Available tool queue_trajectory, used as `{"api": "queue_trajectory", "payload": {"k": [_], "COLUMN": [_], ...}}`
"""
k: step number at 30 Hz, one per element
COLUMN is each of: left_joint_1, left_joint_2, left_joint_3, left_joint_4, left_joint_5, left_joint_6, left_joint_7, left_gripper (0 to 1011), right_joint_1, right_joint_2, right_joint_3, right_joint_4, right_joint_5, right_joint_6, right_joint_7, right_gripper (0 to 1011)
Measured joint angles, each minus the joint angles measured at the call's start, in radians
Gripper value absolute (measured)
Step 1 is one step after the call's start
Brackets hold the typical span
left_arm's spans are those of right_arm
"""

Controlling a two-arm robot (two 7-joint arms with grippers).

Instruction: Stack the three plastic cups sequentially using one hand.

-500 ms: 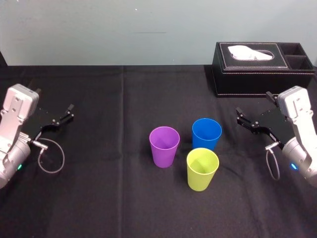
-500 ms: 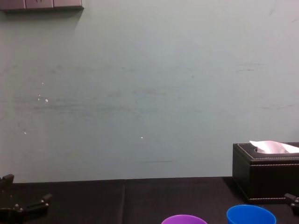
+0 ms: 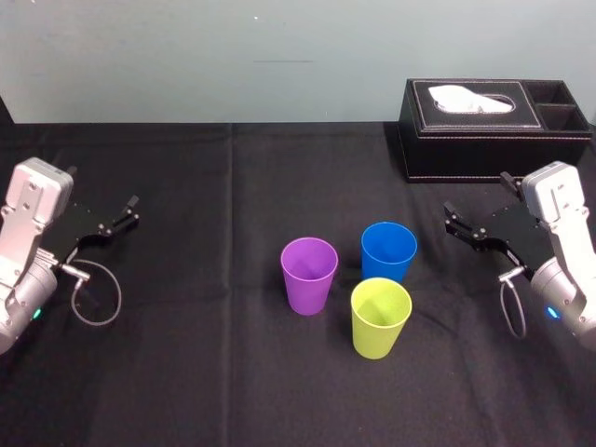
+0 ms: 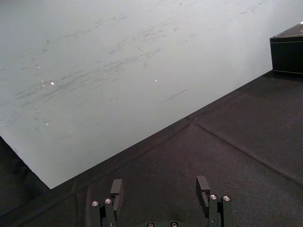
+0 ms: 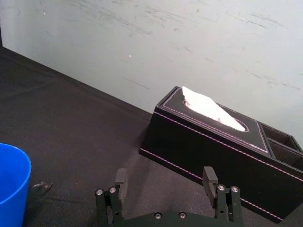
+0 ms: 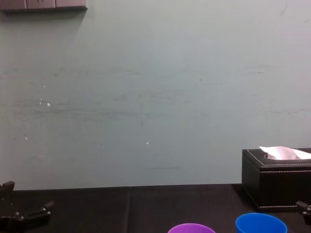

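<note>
Three cups stand upright and apart near the middle of the black table: a purple cup point(image 3: 309, 274), a blue cup point(image 3: 388, 250) behind and to its right, and a yellow-green cup point(image 3: 380, 317) nearest me. The blue cup's rim point(image 5: 10, 184) also shows in the right wrist view, and the purple cup point(image 6: 191, 228) and blue cup point(image 6: 260, 224) peek in at the chest view's lower edge. My right gripper point(image 3: 453, 221) hovers open to the right of the blue cup, nothing between its fingers point(image 5: 209, 179). My left gripper point(image 3: 130, 209) hovers open at the far left, away from the cups.
A black tissue box point(image 3: 494, 126) with a side compartment stands at the back right, just behind the right gripper. A pale wall point(image 6: 155, 92) runs along the table's far edge. Open black cloth lies between the left gripper and the cups.
</note>
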Motion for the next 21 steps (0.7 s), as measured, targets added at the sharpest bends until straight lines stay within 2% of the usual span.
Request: {"api": "queue_trajectory", "payload": {"k": [21], "left_joint_1": [0.0], "left_joint_2": [0.0], "left_joint_3": [0.0], "left_joint_4": [0.0], "left_joint_5": [0.0], "left_joint_6": [0.0], "left_joint_7": [0.0], "left_gripper": [1011], "right_joint_1": [0.0], "right_joint_2": [0.0], "right_joint_3": [0.0], "right_joint_4": [0.0], "right_joint_5": [0.0], "right_joint_6": [0.0], "right_joint_7": [0.0], "right_gripper": [1003]}}
